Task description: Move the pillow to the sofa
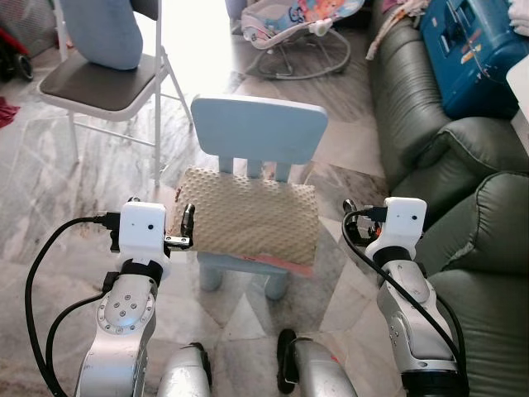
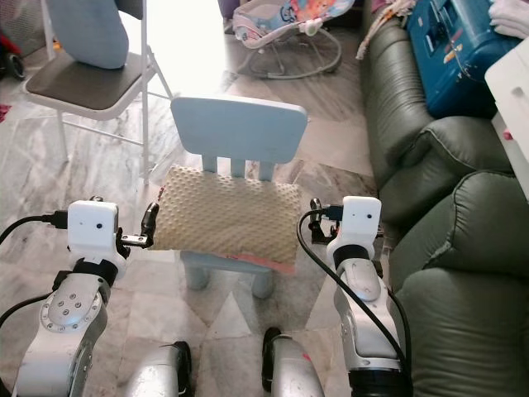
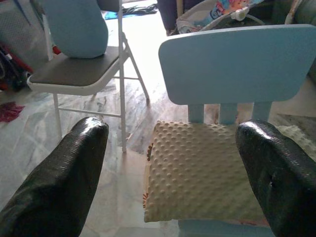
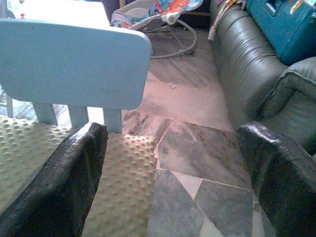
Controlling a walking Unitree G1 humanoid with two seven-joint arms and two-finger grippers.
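Marble floor tiles [image 1: 50, 207] in grey and cream spread under a small pale blue chair [image 1: 259, 131], which stands with its backrest on the far side from the robot. On its seat lies the pillow [image 1: 248, 217], beige with a bumpy knobbed surface and a strip of pink showing along its near edge; it covers the seat and overhangs it a little toward the robot.

To the robot's right runs a dark green leather sofa [image 1: 413, 107], with a blue case [image 1: 467, 50] resting on its cushions farther back. A folding chair [image 1: 103, 87] with a dark seat stands to the left beyond the small chair, carrying a light blue cushion [image 1: 103, 29]. A baby bouncer [image 1: 297, 29] sits on the floor in the background.

The left gripper [image 3: 173, 173] hovers just beside the pillow's left end, its fingers [image 3: 59, 182] spread wide with the pillow and chair back seen between them, not touching. The right gripper [image 4: 173, 173] hovers near the pillow's right end, its fingers [image 4: 54, 182] also spread wide, one over the pillow's edge and the other toward the sofa.
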